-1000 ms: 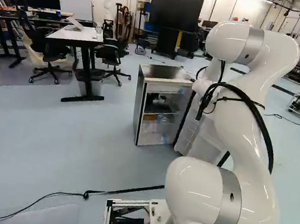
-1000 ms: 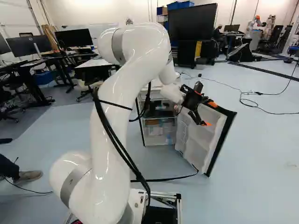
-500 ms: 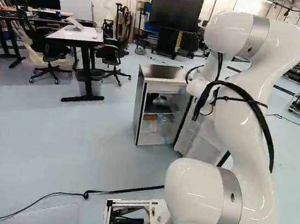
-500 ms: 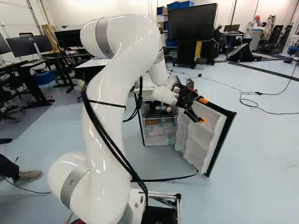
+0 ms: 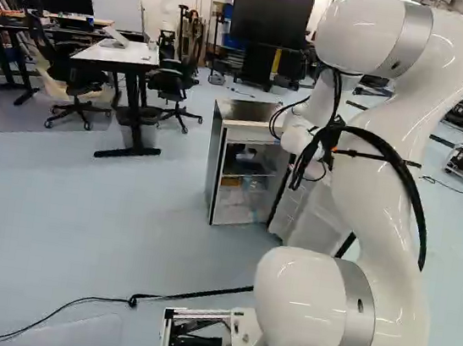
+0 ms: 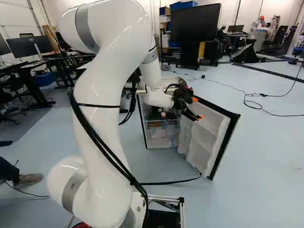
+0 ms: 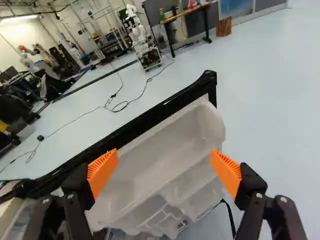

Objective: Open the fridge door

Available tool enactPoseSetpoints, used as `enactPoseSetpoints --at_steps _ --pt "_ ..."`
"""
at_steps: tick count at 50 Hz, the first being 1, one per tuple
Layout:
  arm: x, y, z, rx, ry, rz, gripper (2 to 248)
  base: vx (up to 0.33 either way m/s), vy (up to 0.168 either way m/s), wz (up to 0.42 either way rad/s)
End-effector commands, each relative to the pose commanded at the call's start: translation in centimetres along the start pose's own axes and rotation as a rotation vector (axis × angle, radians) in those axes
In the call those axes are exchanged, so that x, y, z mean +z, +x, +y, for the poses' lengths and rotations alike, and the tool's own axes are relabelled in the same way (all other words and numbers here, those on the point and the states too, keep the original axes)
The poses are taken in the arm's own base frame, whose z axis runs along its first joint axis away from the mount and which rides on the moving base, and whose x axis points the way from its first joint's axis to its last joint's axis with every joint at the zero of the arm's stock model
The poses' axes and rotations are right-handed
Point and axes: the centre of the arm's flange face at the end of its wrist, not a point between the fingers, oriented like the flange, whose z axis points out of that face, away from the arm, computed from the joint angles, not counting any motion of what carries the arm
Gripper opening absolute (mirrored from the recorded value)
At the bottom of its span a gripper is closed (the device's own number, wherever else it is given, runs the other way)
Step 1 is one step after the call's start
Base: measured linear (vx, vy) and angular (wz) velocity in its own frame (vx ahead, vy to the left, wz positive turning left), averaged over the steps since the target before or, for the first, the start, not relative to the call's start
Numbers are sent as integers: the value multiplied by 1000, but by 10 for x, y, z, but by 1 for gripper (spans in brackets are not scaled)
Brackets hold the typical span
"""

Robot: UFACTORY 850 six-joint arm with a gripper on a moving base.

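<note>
Over in the left base view, the fridge [image 5: 244, 111] stands beside the arm [image 5: 372, 210]. Right base view: door [image 6: 206, 130] wide open, gripper [image 6: 197, 108] near its inner side. Wrist view: gripper's spread, holding nothing; opening looks basically done, so I'd just back off clear.

We had bright light, with glossy glare on the white arm [image 6: 98, 90] and a glowing ceiling lamp [image 7: 21, 19].
</note>
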Motion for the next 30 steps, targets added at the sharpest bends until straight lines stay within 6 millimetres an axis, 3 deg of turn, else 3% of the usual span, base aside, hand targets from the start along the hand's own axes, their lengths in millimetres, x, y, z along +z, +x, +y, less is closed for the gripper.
enactPoseSetpoints --at_steps 30 --pt "-48 -4 27 -223 249 -111 247 0 0 0"
